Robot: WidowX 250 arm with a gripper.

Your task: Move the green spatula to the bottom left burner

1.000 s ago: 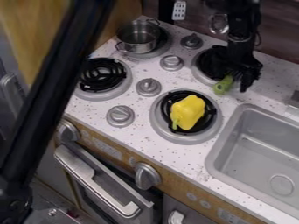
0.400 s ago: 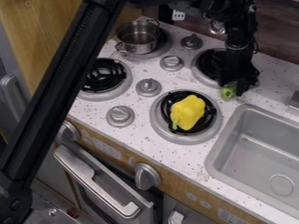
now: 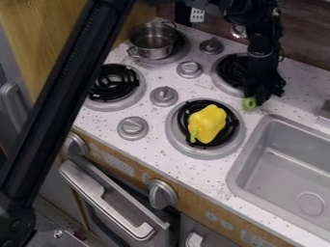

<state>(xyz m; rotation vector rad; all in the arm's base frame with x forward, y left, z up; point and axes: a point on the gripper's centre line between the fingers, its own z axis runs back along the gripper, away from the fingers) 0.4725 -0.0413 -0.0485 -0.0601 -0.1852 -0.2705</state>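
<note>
I'm seeing the gripper (image 3: 263, 94) hanging by the far right burner (image 3: 221, 83), the green spatula (image 3: 249, 102) poking out below; I'm not able to tell its grip. Panel markings (image 3: 118, 163) are showing illegibly.

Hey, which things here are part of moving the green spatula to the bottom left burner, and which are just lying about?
For the job:
- green spatula, at the tool
- bottom left burner

Just there:
- yellow pepper, on the bottom right burner
- metal pot, on the top left burner
</note>
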